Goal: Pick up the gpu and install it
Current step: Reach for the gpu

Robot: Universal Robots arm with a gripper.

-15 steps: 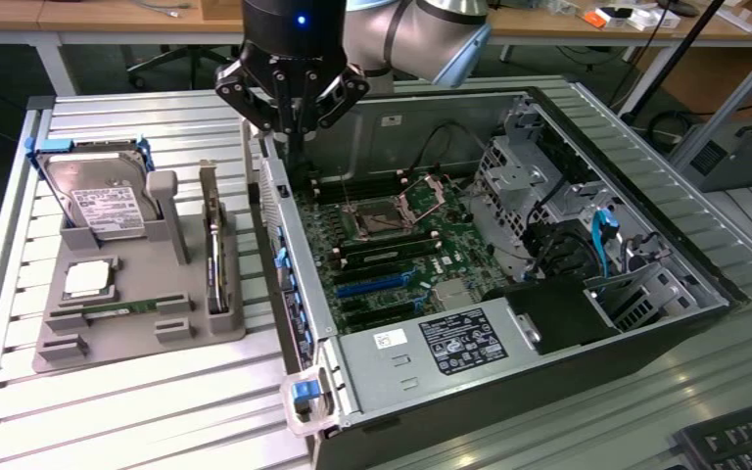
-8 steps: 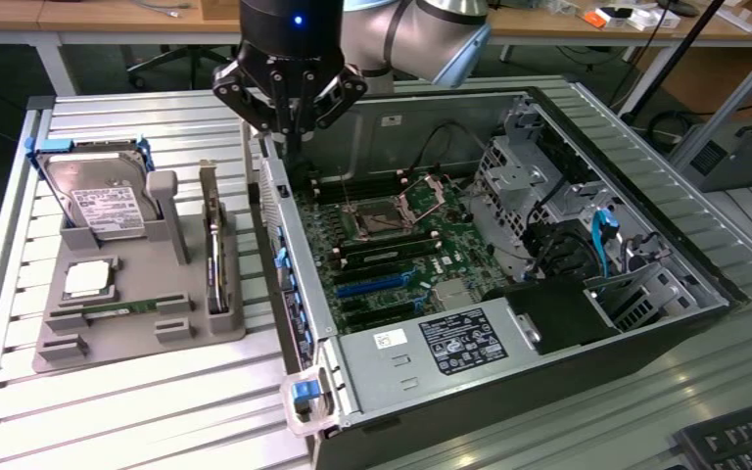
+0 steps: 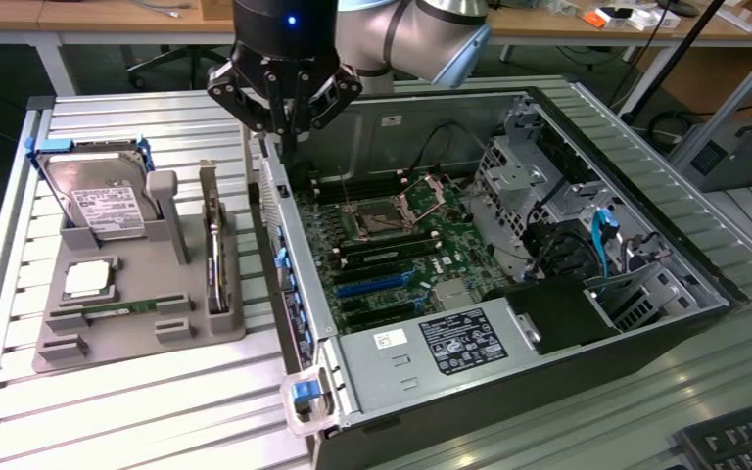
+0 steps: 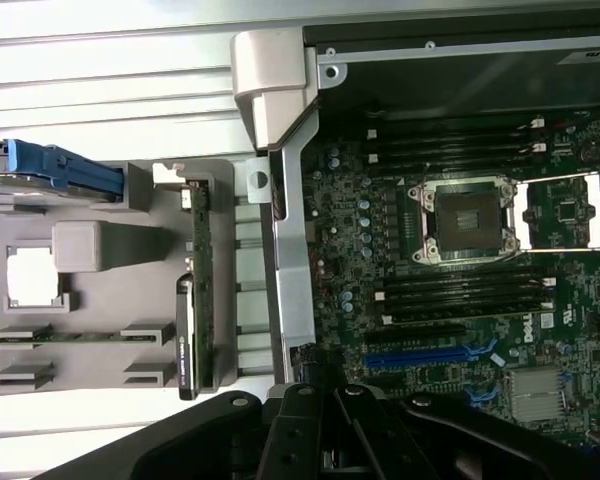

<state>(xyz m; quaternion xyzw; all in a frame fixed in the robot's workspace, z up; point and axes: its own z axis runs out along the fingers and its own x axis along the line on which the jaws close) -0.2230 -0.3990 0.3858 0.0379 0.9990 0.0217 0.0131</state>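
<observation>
Grey moulded plastic forms the holder (image 3: 128,338) (image 4: 100,260) that is set on the slatted metal table (image 3: 154,416), towards its edge on the exterior view's left. The gpu (image 3: 215,259) (image 4: 203,280) is stood on its long edge in the slot along the holder's edge nearest the open computer case (image 3: 670,294), untouched. The gripper (image 3: 285,127) (image 4: 330,425) is held above the case wall closest to the holder, its fingers drawn together with nothing between them. A hard drive (image 3: 109,206) is propped at the holder's far corner.
</observation>
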